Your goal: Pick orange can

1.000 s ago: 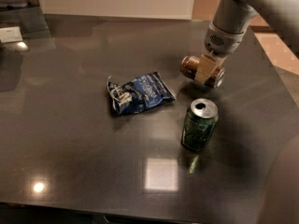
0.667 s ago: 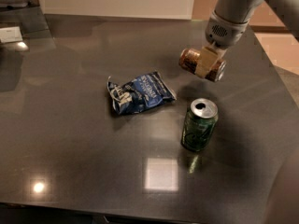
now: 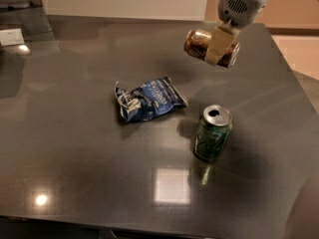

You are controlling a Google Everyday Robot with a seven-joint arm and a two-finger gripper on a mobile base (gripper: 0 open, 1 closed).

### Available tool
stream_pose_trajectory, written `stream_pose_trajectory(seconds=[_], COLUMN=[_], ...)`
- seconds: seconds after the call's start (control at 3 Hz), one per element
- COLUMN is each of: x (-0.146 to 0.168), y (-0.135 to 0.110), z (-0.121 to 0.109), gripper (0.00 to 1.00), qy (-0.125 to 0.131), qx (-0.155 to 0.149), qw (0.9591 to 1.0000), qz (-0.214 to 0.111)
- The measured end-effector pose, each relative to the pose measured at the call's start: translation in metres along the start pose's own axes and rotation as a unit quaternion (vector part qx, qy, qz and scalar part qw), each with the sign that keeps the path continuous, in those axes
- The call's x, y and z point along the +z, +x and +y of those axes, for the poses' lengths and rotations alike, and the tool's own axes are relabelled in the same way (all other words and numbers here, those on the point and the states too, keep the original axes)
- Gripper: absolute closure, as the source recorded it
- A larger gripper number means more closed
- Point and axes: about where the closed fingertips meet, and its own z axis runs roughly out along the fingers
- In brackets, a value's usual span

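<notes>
Coppery-orange and silver at its ends, the orange can [image 3: 197,41] is now hanging in the air at the upper right of the view, lying on its side across the gripper [image 3: 215,52]. A second ago it was sitting low, at or just above the dark grey table [image 3: 75,153]. Since then it has been rising steadily, and a faint shadow is showing on the table beneath it, well clear of the can. That is pointing to a grasp that has taken. The can is travelling with the arm rather than slipping or staying behind, so the pick is looking essentially done, with only a secure carry left to confirm.

The fingers [image 3: 218,43] are pinching the can around its middle: the near pale pad is lying flat across its side, while the far one is hiding behind the can. They are closed only as far as the can's width is allowing, and are touching nothing else.

The green can [image 3: 213,133] is standing upright with its silver top showing, below and well apart from the gripper. The crumpled blue chip bag [image 3: 149,99] is lying to its left, and neither is appearing to have shifted.
</notes>
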Motion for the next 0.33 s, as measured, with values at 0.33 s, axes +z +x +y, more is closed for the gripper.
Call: stream_pose_trajectory(seconds=[0.33], x=[0.0000], y=[0.0000], z=[0.0000], gripper=[1.00], qy=[0.000], qx=[0.000], qw=[1.0000], qz=[0.000])
